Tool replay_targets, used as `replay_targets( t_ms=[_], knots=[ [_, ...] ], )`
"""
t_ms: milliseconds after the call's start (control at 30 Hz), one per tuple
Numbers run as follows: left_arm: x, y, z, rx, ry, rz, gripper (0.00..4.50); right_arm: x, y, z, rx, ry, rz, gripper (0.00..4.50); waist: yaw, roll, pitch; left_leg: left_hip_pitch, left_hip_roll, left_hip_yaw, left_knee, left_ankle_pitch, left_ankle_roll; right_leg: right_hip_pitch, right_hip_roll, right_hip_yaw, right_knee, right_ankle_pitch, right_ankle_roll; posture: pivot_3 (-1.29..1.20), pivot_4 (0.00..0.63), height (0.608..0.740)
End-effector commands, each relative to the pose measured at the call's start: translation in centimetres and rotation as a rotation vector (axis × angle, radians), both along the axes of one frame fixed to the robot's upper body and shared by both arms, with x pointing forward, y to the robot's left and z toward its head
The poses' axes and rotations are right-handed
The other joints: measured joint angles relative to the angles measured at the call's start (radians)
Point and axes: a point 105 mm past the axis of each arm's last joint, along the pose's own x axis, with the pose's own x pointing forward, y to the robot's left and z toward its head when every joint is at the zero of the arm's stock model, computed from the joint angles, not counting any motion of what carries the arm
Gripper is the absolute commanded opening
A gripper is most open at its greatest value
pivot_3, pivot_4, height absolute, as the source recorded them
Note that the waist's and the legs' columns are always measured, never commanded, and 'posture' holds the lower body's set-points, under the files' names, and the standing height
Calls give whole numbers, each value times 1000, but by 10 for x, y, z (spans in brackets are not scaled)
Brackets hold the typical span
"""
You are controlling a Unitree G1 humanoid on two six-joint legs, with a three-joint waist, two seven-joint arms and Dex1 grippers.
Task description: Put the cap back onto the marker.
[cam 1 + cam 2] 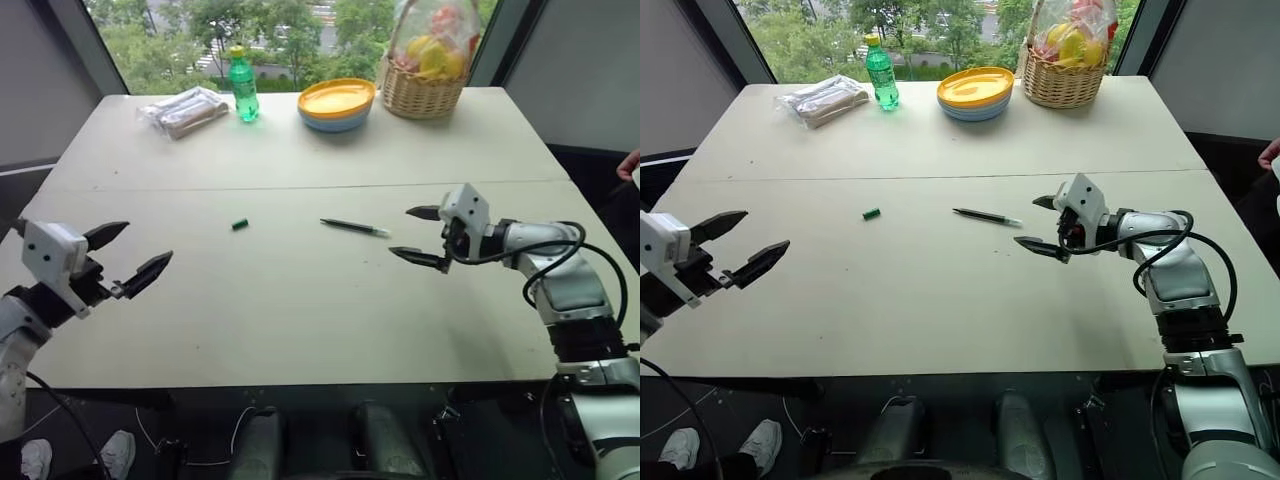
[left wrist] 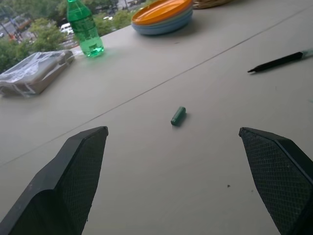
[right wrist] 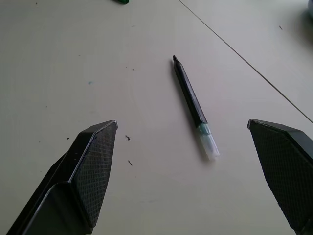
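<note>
While both grippers, left [image 1: 128, 260] and right [image 1: 420, 236], were held wide open, the thin marker [image 1: 355, 227] could be knocked toward the cap [image 1: 239, 224].

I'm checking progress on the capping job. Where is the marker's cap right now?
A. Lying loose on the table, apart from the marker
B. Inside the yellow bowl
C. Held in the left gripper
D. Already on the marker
A: the cap lies alone on the table, well apart from the marker; both grippers are open and empty.
</note>
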Motion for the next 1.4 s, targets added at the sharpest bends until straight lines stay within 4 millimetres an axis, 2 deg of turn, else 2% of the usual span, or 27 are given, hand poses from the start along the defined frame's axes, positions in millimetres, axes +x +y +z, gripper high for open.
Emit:
replay_targets(
  t_ms=[33,600,967,1200,1267,1333,1400],
  knots=[
    [-1,-1,9,-8,-29,2,4500,1,6,19,9,-67,24,4414,0,0,0,0,0,0,0,0,0,0,0,0,0,0,0,0,150,740],
    [2,-2,11,13,-30,12,4500,0,8,14,0,-59,37,4414,0,0,0,0,0,0,0,0,0,0,0,0,0,0,0,0,150,740],
    [8,1,4,3,-16,49,4500,-5,8,8,10,-44,26,4414,0,0,0,0,0,0,0,0,0,0,0,0,0,0,0,0,150,740],
    [34,-1,-7,-70,-15,46,4500,-10,12,5,37,-47,2,4414,2,0,0,0,0,0,1,0,0,0,0,0,2,0,0,0,150,740],
    [57,8,-16,-107,-22,70,4500,-9,15,5,51,-60,-15,4414,2,0,0,0,0,0,1,0,0,0,0,0,2,0,0,0,150,740],
    [82,5,-37,-134,33,35,4500,-9,16,5,62,-73,-36,4414,8,0,0,1,-1,-1,2,0,0,0,0,-1,5,0,0,0,150,740],
    [100,3,-49,-140,66,36,4500,-11,16,3,62,-75,-45,4414,7,0,0,0,-1,-3,4,1,-1,0,2,-2,8,0,0,0,150,740]
  ],
)
